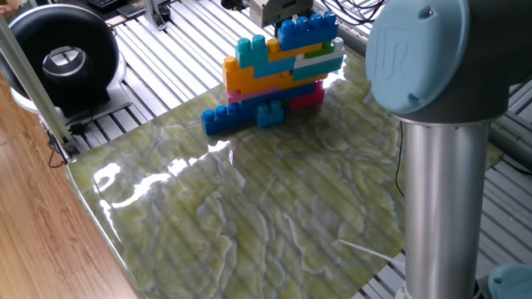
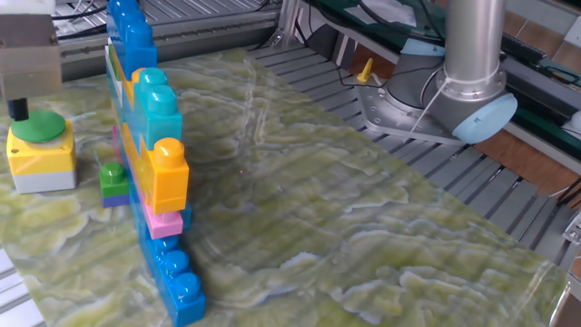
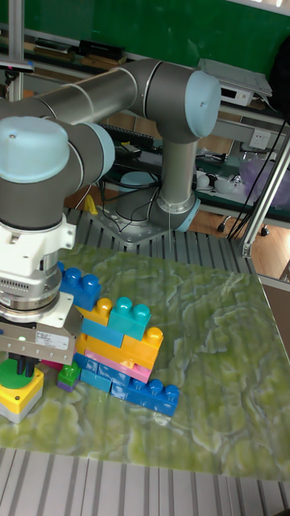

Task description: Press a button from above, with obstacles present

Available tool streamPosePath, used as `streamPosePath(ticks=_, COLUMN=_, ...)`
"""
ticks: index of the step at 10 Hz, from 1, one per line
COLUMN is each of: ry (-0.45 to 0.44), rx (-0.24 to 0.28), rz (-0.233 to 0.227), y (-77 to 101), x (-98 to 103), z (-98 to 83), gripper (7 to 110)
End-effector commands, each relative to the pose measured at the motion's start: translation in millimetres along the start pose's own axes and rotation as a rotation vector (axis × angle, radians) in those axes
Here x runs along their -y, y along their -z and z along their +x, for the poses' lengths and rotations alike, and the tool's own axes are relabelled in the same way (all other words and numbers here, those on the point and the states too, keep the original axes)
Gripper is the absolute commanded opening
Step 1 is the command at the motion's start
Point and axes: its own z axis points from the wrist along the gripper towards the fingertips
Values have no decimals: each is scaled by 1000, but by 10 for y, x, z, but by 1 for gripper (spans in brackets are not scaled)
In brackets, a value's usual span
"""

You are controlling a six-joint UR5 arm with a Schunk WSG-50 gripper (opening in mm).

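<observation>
The button is a green cap on a yellow and grey box, left of the brick wall; it also shows at the lower left of the tall view. My gripper hangs just above the cap's left edge, its dark fingertips pointing down. Whether the tips touch the cap is unclear. The obstacles are a stacked wall of orange, cyan, blue and pink bricks with a low blue base row. From the one fixed view this wall hides the button, and only the gripper's grey body shows above it.
A small green and purple brick sits between the button box and the wall. The arm's thick column fills the right of one fixed view. A black round device stands off the mat at the left. Slatted metal surrounds the marbled mat.
</observation>
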Motion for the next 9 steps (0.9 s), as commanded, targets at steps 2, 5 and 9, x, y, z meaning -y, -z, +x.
streamPosePath(ticks=2, ry=32, rx=-18, rz=-51, y=-52, x=75, z=49, gripper=7)
streamPosePath(ticks=5, ry=62, rx=-45, rz=-41, y=-108, x=158, z=164, gripper=7)
streamPosePath(ticks=9, ry=47, rx=-54, rz=-24, y=-77, x=135, z=136, gripper=7)
